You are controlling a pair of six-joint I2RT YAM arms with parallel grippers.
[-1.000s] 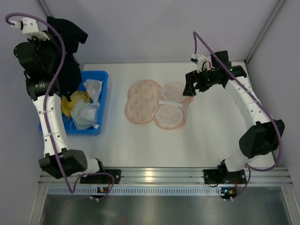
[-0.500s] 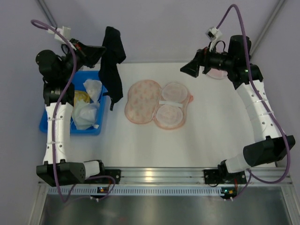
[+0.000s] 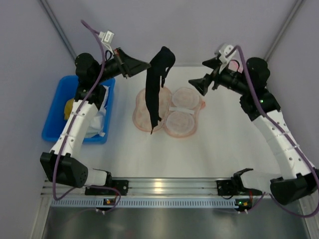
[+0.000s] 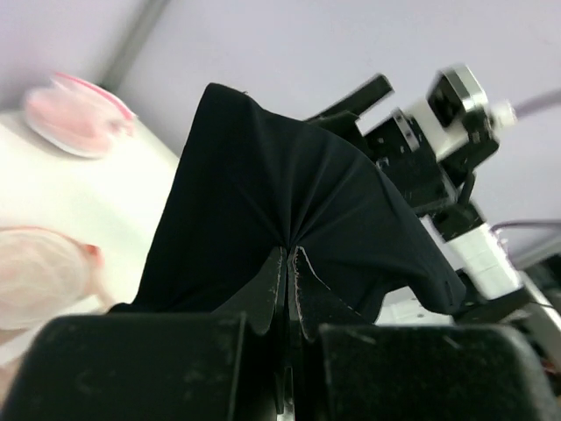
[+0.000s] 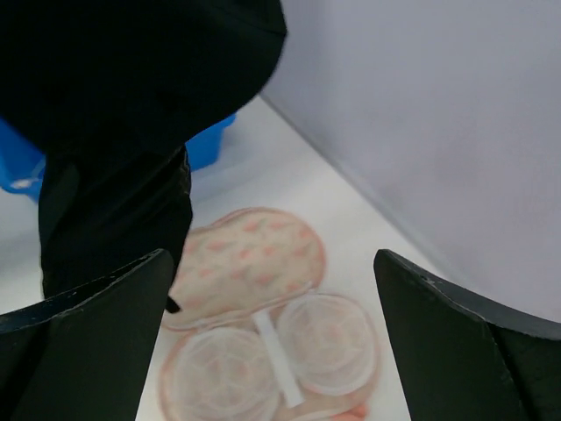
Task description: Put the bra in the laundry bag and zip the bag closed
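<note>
At the far left sits a blue plastic bin (image 3: 54, 130) with a yellow cloth lump (image 3: 68, 107) and white bundles (image 3: 98, 121) in it. The left gripper (image 3: 148, 63) is raised beyond it, its jaws clenched on a bunched fold of the bra (image 3: 155, 88) – in the wrist view the black fabric fans out in soft pleats from the pinch between the fingers (image 4: 266, 303). The bra hangs as a long, limp strip with its lower end over the left half of the laundry bag (image 3: 141, 110); whether it touches the mesh cannot be told. The bag lies opened flat on the white table (image 3: 224, 144): peach mesh with red-orange marks on the left, two round pale cups on the right. The right gripper (image 3: 193, 82) hovers in the air beside the bra's top, jaws spread wide and holding nothing.

Half a second ago the bra dangled by the bin's right edge – it has since swung right, over the bag.
</note>
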